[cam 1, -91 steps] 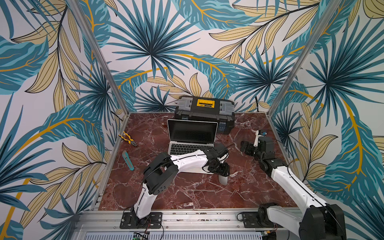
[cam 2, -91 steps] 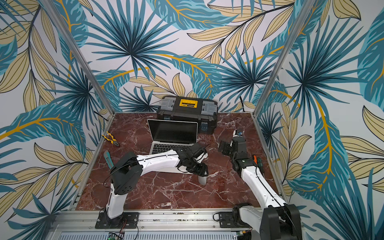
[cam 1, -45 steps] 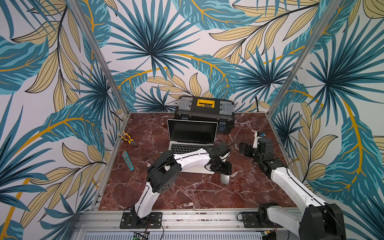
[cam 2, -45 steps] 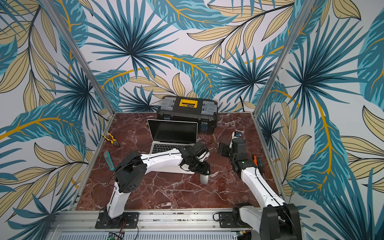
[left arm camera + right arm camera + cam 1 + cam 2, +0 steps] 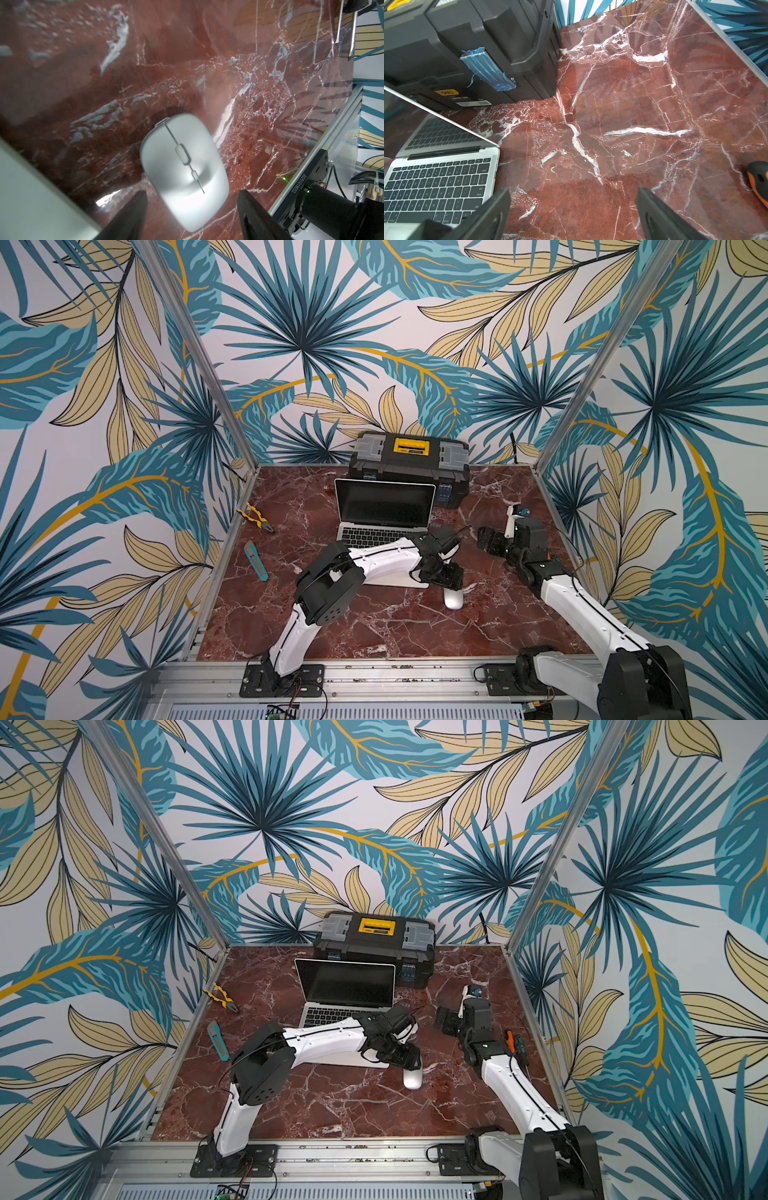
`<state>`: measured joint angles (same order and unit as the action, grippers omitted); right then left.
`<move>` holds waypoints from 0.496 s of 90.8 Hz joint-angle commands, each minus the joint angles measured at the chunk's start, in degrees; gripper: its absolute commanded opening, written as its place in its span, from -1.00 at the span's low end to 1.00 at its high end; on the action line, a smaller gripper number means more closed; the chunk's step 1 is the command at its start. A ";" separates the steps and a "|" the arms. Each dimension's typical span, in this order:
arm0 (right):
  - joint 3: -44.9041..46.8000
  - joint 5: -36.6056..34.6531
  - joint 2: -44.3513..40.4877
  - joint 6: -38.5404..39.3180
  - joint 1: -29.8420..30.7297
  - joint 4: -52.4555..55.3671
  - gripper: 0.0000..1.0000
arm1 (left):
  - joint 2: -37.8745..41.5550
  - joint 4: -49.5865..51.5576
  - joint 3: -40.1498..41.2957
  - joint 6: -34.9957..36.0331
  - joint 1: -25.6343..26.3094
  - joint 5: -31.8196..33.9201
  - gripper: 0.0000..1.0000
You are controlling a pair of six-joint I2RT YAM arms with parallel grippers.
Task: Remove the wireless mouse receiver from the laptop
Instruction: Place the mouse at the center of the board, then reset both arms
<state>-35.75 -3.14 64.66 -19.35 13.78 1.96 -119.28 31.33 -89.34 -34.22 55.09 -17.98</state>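
In both top views: slim silver-grey laptop [image 5: 384,512] open at the middle of the red marble counter [image 5: 374,626], black keys, dark black-bordered screen upright and facing the arm bases. Just behind the lid, a black toolbox [image 5: 409,466] with a yellow handle. Front right part of the palm rest covered by the left arm. Left gripper [image 5: 448,577] low over the rear of a silver mouse [image 5: 453,598], just off the laptop's front right corner. Right gripper [image 5: 487,540] to the right of the keyboard, near the laptop but apart from it. Well off to the left, yellow-handled pliers [image 5: 254,519] and a teal utility knife [image 5: 255,561]. Screwdrivers [image 5: 513,1042] beside the right arm in a top view.

Left wrist view: mouse flat on the marble, scroll wheel up, its tail end between two black fingers [image 5: 135,207] spread wide, a gap on either side (parted, clamping nothing). Pale grey slab beside it, too blurred to name.

Right wrist view: laptop's right half, keys sharp, thin side edge plain silver (too thin here to tell what sits in it). Toolbox corner behind, with a blue-filmed latch [image 5: 488,70]. Right gripper's jaws wide apart over bare counter, holding nothing. Orange-and-black handle [image 5: 760,185] lying away from the laptop.
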 commanded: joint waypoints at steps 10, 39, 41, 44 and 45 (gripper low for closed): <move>1.76 -0.48 -0.36 -0.08 -0.33 -0.70 0.98 | 23.86 -9.65 11.70 7.23 -1.30 11.25 0.63; 11.97 -14.82 -9.27 6.38 -0.64 -16.98 0.98 | 74.76 -14.89 47.11 27.18 -15.53 49.27 1.00; 13.21 -16.31 -9.68 6.86 -0.69 -19.20 0.98 | 76.82 -14.87 49.12 28.50 -16.09 51.97 1.00; 15.65 -18.71 -10.10 7.67 -0.69 -22.65 0.98 | 79.93 -14.89 51.55 30.72 -17.14 54.72 1.00; 16.38 -19.17 -10.14 7.89 -0.73 -23.99 0.98 | 80.75 -15.73 52.38 31.42 -17.48 55.29 1.00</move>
<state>-24.97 -11.84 55.86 -15.27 13.39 -9.89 -45.60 16.80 -44.47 -15.29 39.29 17.54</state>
